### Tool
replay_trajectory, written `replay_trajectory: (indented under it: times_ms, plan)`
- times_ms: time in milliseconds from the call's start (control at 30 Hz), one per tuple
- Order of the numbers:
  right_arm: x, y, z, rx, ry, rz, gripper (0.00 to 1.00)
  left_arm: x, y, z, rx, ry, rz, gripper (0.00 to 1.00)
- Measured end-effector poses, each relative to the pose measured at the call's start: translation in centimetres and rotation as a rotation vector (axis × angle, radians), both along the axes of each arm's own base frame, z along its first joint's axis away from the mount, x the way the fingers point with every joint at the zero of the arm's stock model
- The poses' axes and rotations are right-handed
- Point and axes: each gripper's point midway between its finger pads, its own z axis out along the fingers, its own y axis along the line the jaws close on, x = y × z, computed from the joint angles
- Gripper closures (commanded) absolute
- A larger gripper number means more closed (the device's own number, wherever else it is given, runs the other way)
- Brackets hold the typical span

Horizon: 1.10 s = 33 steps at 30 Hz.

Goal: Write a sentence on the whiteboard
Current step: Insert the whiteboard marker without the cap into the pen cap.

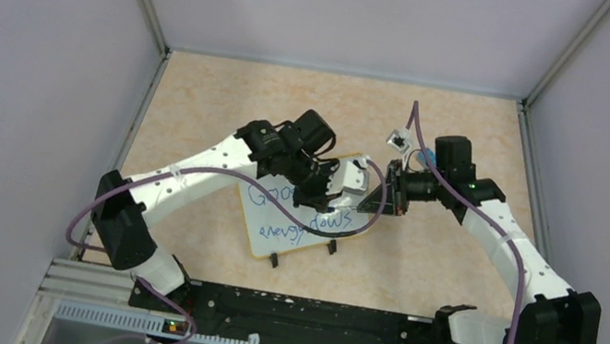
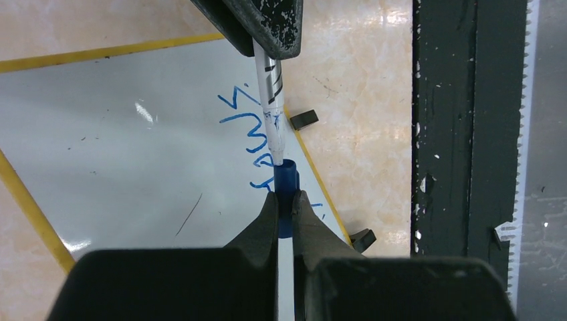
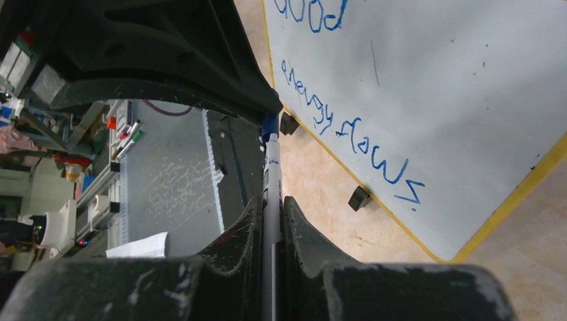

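The whiteboard (image 1: 272, 232) lies tilted on the tan table, with a yellow rim and black clip feet. It also shows in the left wrist view (image 2: 120, 154) and the right wrist view (image 3: 455, 120). The blue sentence (image 1: 304, 221) reads "Good" over a scrawled second line (image 3: 334, 114). My left gripper (image 2: 286, 200) is shut on a blue marker cap (image 2: 286, 177) high above the right part of the board. My right gripper (image 3: 271, 204) is shut on the white marker (image 3: 271, 167). The marker (image 2: 271, 100) points its tip into the cap's mouth. The two grippers meet tip to tip (image 1: 367, 196).
A black rail (image 1: 287, 314) with the arm bases runs along the near edge. Grey walls close in the table on three sides. A clip foot (image 2: 304, 120) sticks out at the board's edge, another (image 2: 362, 239) nearer the corner.
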Motion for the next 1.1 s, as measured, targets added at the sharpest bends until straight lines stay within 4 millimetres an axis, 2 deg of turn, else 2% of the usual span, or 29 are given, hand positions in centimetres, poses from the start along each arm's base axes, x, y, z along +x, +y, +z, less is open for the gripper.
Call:
replay_trajectory:
  times_ms: [133, 233, 500, 700, 867, 1100]
  plan:
    - [0.4, 0.0, -0.9, -0.027, 0.034, -0.025, 1.00, 0.4, -0.2, -1.2, 0.058, 0.002, 0.028, 1.00]
    - [0.5, 0.0, -1.3, -0.031, 0.051, -0.039, 1.00, 0.4, -0.2, -1.4, 0.079, -0.001, 0.048, 1.00]
    - [1.0, 0.2, -1.2, -0.023, 0.038, -0.055, 1.00, 1.0, -0.1, -1.2, 0.098, 0.004, 0.112, 1.00]
    - [0.8, 0.3, -1.9, -0.002, 0.064, -0.062, 1.00, 0.6, 0.0, -1.3, 0.104, 0.031, 0.121, 1.00]
    - [0.3, 0.8, -1.3, 0.033, 0.058, -0.030, 1.00, 0.5, -1.7, -0.2, 0.019, 0.032, 0.080, 1.00]
    - [0.0, 0.9, -0.9, 0.053, 0.071, -0.014, 1.00, 0.1, -1.9, 0.2, 0.001, 0.042, 0.067, 1.00]
